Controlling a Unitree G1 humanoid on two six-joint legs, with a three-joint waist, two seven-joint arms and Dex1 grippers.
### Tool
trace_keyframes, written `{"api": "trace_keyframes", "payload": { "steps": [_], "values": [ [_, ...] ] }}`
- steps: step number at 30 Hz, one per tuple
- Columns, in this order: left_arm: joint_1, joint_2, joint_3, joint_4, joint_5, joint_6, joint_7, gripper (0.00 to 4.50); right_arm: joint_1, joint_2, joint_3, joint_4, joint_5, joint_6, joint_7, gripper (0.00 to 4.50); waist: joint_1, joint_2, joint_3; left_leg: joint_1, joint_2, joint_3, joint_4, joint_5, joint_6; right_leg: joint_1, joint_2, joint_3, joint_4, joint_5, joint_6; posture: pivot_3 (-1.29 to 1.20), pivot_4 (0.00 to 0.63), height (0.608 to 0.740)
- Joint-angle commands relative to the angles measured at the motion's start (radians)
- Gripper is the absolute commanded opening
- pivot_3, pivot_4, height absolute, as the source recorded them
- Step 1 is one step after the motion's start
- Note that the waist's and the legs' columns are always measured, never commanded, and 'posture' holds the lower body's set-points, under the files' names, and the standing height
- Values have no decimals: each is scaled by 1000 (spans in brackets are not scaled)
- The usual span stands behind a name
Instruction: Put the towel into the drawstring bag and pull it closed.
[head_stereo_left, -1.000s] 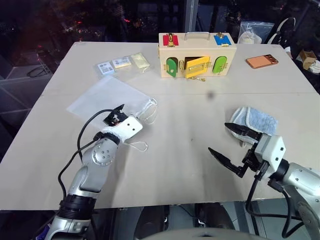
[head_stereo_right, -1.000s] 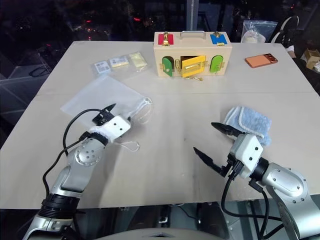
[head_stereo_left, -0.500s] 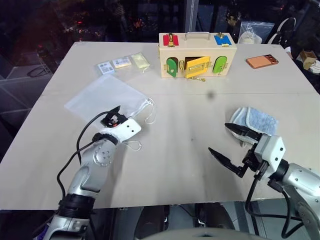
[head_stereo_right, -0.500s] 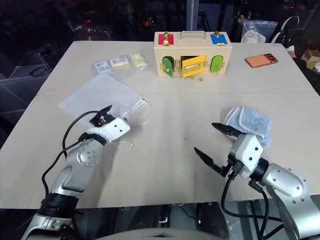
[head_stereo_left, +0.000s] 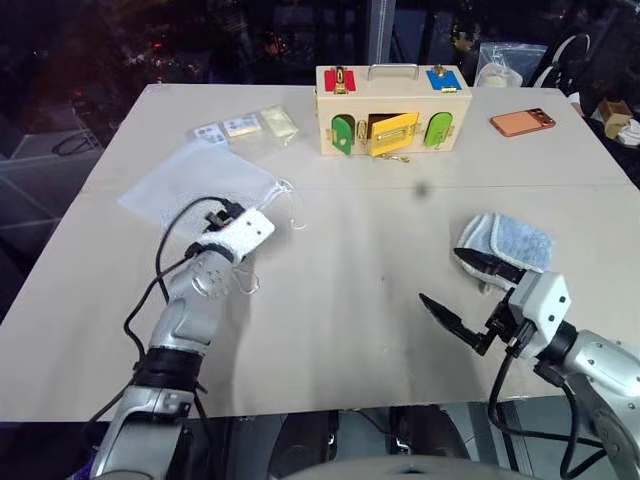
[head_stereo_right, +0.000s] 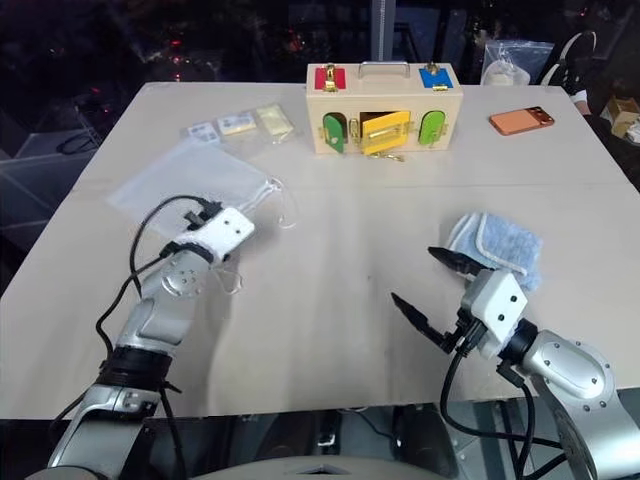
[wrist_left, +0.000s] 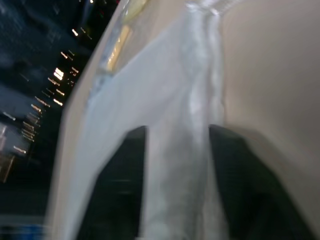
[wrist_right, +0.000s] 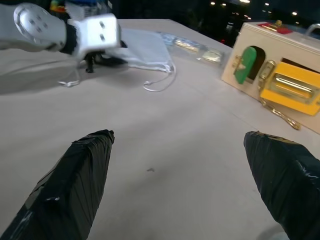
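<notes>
Dark windows with scattered city lights frame a pale wooden desk (head_stereo_left: 330, 330) that carries everything.

Toward its right edge lies the towel (head_stereo_left: 505, 240), a small light blue terry cloth with a whitish trim, folded and untouched. It is not in the bag, so by my reading the task is barely begun: the towel is yet to be lifted, put inside, and the cords pulled.

Well apart from it, toward the left edge, the drawstring bag (head_stereo_left: 195, 180) lies flat, a translucent white mesh pouch whose gathered mouth and thin white cords (head_stereo_left: 290, 208) face the desk's middle.

At the bag's near edge is the left gripper (head_stereo_left: 222, 214). From above its fingers are hidden behind the wrist. In the left wrist view a fold of the mesh runs up between the two dark fingers (wrist_left: 125, 175), which stand close on either side of it. Whether they truly pinch it I cannot tell.

Just short of the towel, the right gripper (head_stereo_left: 468, 290) hovers with its black fingers spread wide and nothing between them.

Along the far edge stand a wooden latch box (head_stereo_left: 392, 108) with coloured doors, clear packets of small cards (head_stereo_left: 245, 127) and an orange phone (head_stereo_left: 524, 122).

Seen from the right wrist, the left gripper sits low over the bag with a loose cord loop beside it.
</notes>
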Motion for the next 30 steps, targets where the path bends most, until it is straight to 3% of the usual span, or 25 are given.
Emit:
{"api": "trace_keyframes", "payload": {
  "steps": [1, 3, 7, 12, 19, 22, 30],
  "values": [
    [-37, -29, 114, -8, -232, 73, -139, 58, -11, 4, -23, -33, -8, 45, -57, 4500, 0, 0, 0, 0, 0, 0, 0, 0, 0, 0, 0, 0, 0, 0, 0, 0, 150, 740],
    [-64, -38, 180, -23, -372, 154, -233, 19, -17, 3, -24, -36, 7, 72, -66, 4500, -1, 0, 0, 0, 0, 0, 0, 1, -2, 0, -1, 0, 0, 0, 0, 0, 150, 740],
    [-129, -1, 303, -88, -698, 521, -438, 19, -19, -33, -33, -67, -16, 192, -112, 4500, -4, 0, 0, 0, 0, 0, 0, 3, -5, 0, 2, 0, 0, 0, 0, 0, 150, 740],
    [-198, 83, 396, -130, -940, 901, -486, 19, -21, -69, -92, -49, 92, 267, -56, 4500, -5, 0, 0, 0, 0, 0, 0, 3, -5, 0, 4, 0, 0, 0, 1, 0, 150, 740],
    [-236, 18, 472, -193, -1075, 1160, -368, 19, -77, -51, -224, 52, 162, 326, -114, 4500, -1, -1, 1, 1, -1, -1, 1, 3, -5, 2, 4, 1, 0, 0, 1, 0, 150, 740],
    [-233, 0, 436, -269, -1105, 1196, -342, 19, -111, -60, -298, 115, 188, 383, -149, 4500, -3, -2, 1, 0, -1, -1, 1, 3, -5, 2, 4, 1, 0, 0, 0, 0, 150, 740],
    [-239, -129, 434, -369, -1154, 1221, -225, 19, -411, -52, -374, 494, 211, 681, -353, 4500, -6, -1, 1, 2, -1, 0, 0, 4, -6, 1, 4, 4, 1, 0, 0, 0, 150, 740]
  ]
}}
